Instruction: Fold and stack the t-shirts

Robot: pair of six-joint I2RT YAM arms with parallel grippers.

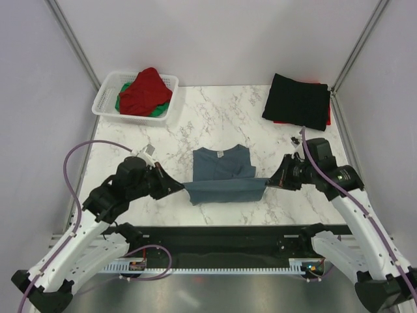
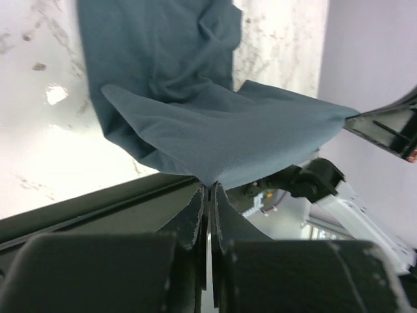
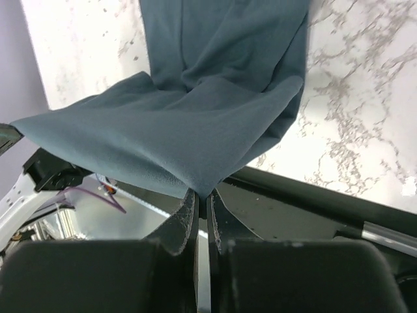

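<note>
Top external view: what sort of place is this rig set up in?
Likely a lab test cell: a marble-pattern table enclosed by plain pale wall panels on metal posts, with t-shirts staged in a white basket.

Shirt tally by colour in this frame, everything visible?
blue-grey tee: 1
black tee: 1
red tee: 2, one in the basket at, one showing only as an edge under the black tee
green tee: 1, in the basket
Total: 5

A white marble-veined bench (image 1: 215,111) sits inside pale lilac walls (image 1: 215,39) (metal struts (image 1: 73,39) run up the back corners), evenly lit, with a black rail (image 1: 221,236) along its near edge
</note>
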